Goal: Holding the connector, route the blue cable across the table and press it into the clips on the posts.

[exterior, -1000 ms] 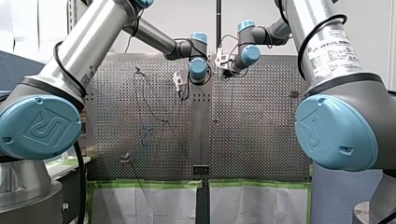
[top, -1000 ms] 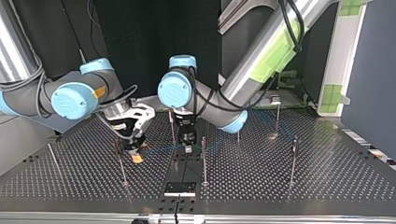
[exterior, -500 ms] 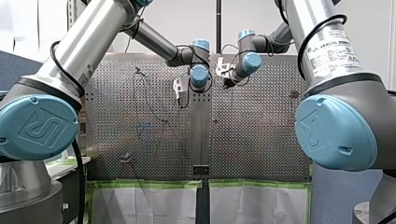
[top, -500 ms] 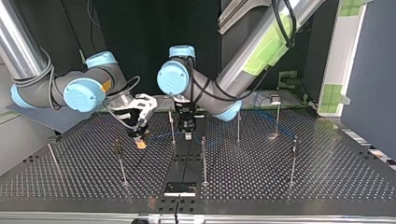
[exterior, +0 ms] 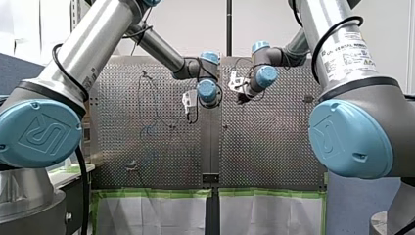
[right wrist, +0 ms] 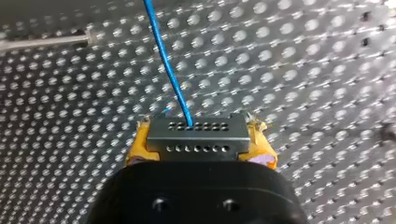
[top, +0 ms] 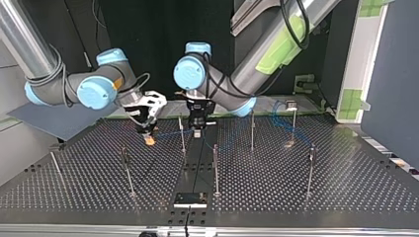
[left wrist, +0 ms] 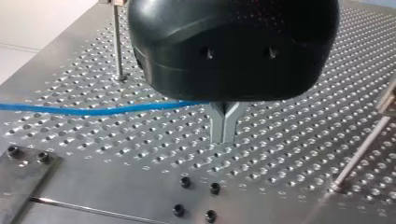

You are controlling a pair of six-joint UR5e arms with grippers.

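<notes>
In the right wrist view my right gripper [right wrist: 196, 142] has its yellow pads [right wrist: 140, 149] shut on a metal connector [right wrist: 196, 135]. The blue cable [right wrist: 168, 65] leaves the connector and runs ahead over the perforated table. In the top view my right gripper [top: 148, 139] hangs low at the left of centre, and the blue cable [top: 168, 133] runs from it past a thin post [top: 182, 133] to my left gripper [top: 196, 132]. In the left wrist view my left gripper [left wrist: 224, 130] has its metal fingers together, and the blue cable [left wrist: 93, 110] runs into the notch between them.
Several thin posts stand on the perforated table [top: 346, 182], among them one [top: 215, 168] near the middle, one [top: 252, 131] behind it and one [top: 310, 168] at the top view's right. A black plate [top: 190, 199] lies at the near edge. Cable slack [top: 281, 116] loops by a far post.
Both grippers have moved away from the top view's camera, towards the table's far side, taking the connector and cable along. Both grips stay the same.
</notes>
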